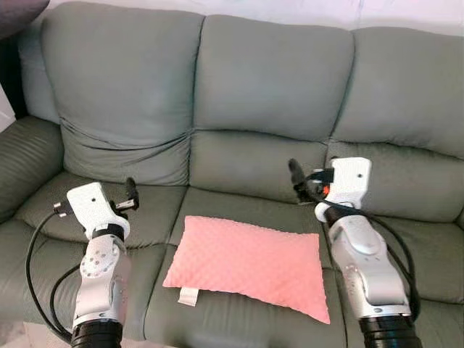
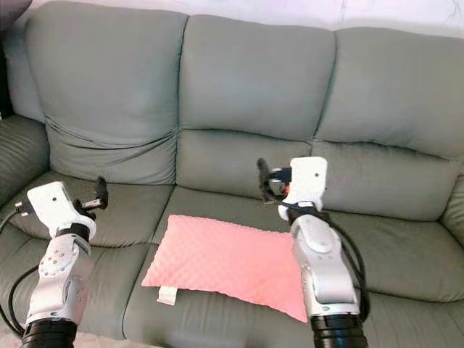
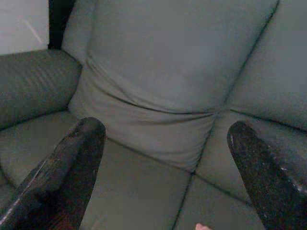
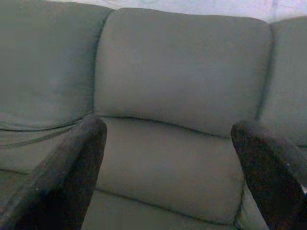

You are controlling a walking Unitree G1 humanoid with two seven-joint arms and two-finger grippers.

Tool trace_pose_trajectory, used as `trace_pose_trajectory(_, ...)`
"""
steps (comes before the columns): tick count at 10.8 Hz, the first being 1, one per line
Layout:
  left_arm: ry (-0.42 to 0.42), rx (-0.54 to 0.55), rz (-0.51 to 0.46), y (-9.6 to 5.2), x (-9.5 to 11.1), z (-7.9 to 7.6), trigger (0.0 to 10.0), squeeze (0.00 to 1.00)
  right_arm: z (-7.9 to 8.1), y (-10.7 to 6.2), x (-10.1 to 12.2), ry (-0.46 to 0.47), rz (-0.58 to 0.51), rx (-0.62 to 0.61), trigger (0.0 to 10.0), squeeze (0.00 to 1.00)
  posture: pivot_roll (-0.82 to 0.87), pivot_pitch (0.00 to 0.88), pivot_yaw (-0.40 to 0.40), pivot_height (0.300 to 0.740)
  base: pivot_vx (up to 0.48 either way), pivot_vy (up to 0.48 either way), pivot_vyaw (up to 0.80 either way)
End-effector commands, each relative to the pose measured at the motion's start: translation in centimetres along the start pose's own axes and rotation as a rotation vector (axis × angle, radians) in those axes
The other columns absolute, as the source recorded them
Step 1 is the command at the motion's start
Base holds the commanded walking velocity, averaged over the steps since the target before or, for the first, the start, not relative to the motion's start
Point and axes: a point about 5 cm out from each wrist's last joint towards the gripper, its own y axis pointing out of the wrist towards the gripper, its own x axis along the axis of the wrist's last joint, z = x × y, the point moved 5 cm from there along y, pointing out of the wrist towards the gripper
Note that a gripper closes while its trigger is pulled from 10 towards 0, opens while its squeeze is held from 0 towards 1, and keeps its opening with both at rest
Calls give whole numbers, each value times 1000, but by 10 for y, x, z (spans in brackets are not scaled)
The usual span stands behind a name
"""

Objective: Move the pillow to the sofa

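A pink dimpled pillow (image 1: 250,264) lies flat on the middle seat of a grey-green three-seat sofa (image 1: 268,80), with a white tag (image 1: 188,296) at its front left corner. My left gripper (image 1: 132,194) hovers over the left seat, just left of the pillow and apart from it. In the left wrist view its fingers (image 3: 62,177) stand wide apart with nothing between them. My right gripper (image 1: 297,177) is raised above the pillow's far right corner, pointing at the backrest. It is open and empty, with its fingers (image 4: 273,177) spread in the right wrist view.
The sofa's left armrest (image 1: 25,159) bulges at the left edge. A dark object (image 1: 18,14) overhangs the top left corner. A pale wall (image 1: 362,11) runs behind the backrest. The left and right seats lie bare beside the pillow.
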Motion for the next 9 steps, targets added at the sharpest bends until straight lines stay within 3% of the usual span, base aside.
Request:
trace_pose_trajectory(1, 6, -7, 16, 2, -1, -4, 10000, 0, 0, 0, 7, -7, -23, 6, 10000, 455, -110, 0, -26, 740, 0, 0, 0)
trace_pose_trajectory(6, 28, -76, 43, 3, -2, -15, 10000, 0, 2, -3, 2, -11, -10, 1, 10000, 451, -124, 0, -4, 740, 0, 0, 800)
trace_pose_trajectory(9, 12, -61, 62, 1, -5, -8, 10000, 0, 4, -3, 1, -3, -5, 5, 10000, 478, -128, 0, 1, 740, 0, 0, 800)
